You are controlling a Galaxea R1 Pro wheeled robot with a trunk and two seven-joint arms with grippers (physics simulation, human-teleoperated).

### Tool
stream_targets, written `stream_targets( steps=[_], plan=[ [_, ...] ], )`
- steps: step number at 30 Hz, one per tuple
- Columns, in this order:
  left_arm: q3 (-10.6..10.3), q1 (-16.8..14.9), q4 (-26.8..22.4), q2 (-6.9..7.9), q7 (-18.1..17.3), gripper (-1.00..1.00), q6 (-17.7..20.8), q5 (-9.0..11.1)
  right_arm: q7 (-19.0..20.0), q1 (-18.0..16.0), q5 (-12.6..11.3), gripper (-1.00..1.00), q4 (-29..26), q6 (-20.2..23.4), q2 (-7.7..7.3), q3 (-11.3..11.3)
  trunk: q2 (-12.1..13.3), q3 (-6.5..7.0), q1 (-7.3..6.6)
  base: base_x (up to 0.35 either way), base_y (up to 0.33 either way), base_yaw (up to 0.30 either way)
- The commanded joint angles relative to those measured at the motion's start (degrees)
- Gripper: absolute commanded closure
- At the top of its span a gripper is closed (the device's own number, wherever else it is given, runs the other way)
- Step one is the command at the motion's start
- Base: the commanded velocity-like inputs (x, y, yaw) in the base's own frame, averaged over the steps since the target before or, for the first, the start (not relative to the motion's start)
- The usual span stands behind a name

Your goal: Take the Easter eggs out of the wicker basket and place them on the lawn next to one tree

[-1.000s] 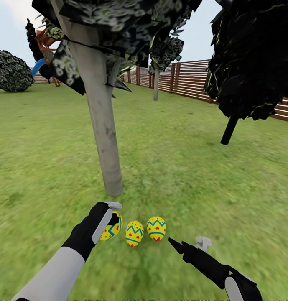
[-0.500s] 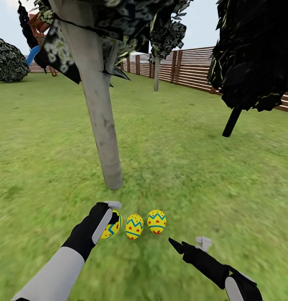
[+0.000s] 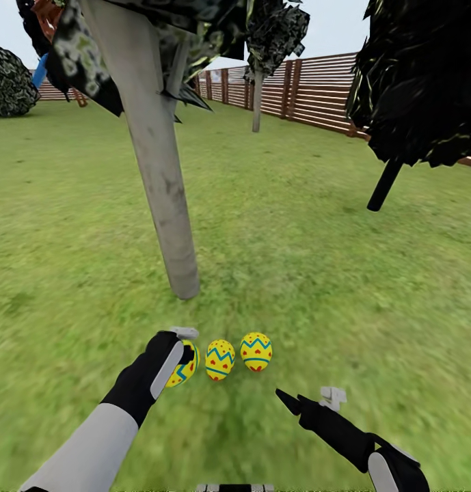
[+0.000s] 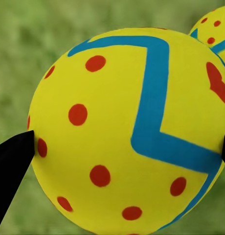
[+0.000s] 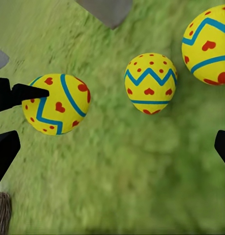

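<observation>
The tree [image 3: 160, 184] with the pale grey trunk stands on the lawn [image 3: 317, 273], and all 3 Easter eggs lie on the grass just in front of its base, in a short row. The left egg [image 3: 183, 367] sits nearest the foot of the trunk, pinched in the left gripper [image 3: 184, 348]; in the left wrist view its fingertips [image 4: 12, 169] press against both sides of this egg [image 4: 127, 132]. The middle egg [image 3: 219, 359] lies just beside it, and the right egg [image 3: 256, 351] just beside that one, all 3 close together but apart from the trunk. The right gripper [image 3: 310, 398] hangs over the grass on the side of the eggs away from the tree, its fingers spread wide with nothing between them. In the right wrist view, the 3 eggs [image 5: 150, 83] lie ahead of it on the grass. A dark slatted fence [image 3: 317, 92] runs far behind the tree, and a darker tree [image 3: 413, 82] with a thin black trunk stands well off beside it.
</observation>
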Motion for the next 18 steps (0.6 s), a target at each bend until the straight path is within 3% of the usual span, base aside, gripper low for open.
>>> stream_targets(
  steps=[1, 18],
  plan=[
    [-0.1, 0.0, 0.0, 0.03, 0.6, 1.00, 0.0, 0.6, 0.1, 0.0, -0.3, -1.00, 0.0, 0.4, 0.02, -0.2, 0.0, -0.28, 0.01, 0.000, 0.000, 0.000],
    [0.0, 0.0, -0.1, 0.13, 6.7, 1.00, -4.1, 0.7, 0.1, 0.0, -0.3, -1.00, 0.0, 0.4, 0.04, -0.1, -0.3, -4.04, 0.45, 0.000, 0.000, 0.000]
  ],
)
